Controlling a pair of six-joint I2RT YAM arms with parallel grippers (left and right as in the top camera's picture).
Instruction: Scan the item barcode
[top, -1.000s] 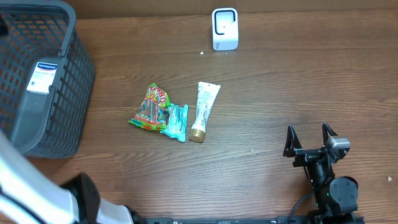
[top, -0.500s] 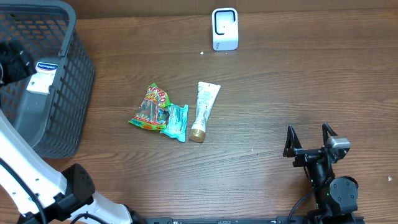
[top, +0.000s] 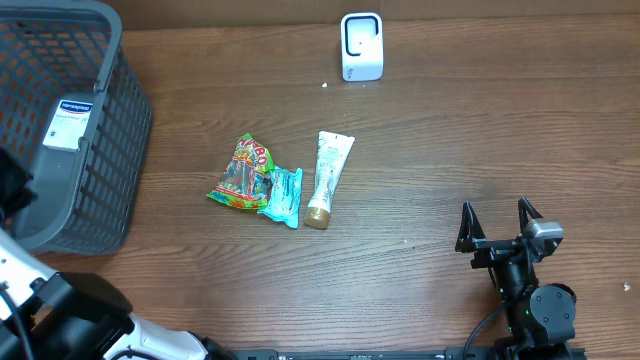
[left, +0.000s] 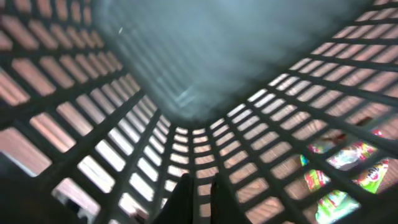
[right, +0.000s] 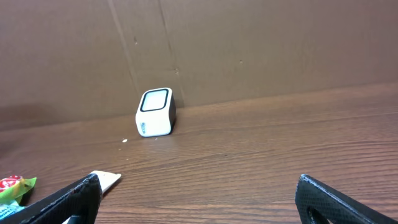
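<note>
The tube (top: 328, 178) lies flat near the middle of the table (top: 450, 120), cap toward the robot, just beside a teal packet (top: 283, 195) that touches a candy bag (top: 241, 174). All three look light. The tube is probably soft-walled and a little slick, so a hold across its flat crimped end seems safer than squeezing the belly, while the crinkly packs would likely buckle and want pinching at a sealed edge (where any barcode sits cannot be told). Counted: three loose items, one labelled box (top: 72, 122) inside one grey basket (top: 115, 150), one scanner (top: 361, 46) at the far edge. The left gripper (left: 198, 190) is pressed closed on nothing visible, close to the basket mesh; the right gripper (top: 496, 215) stands spread wide and empty, well apart from the items
</note>
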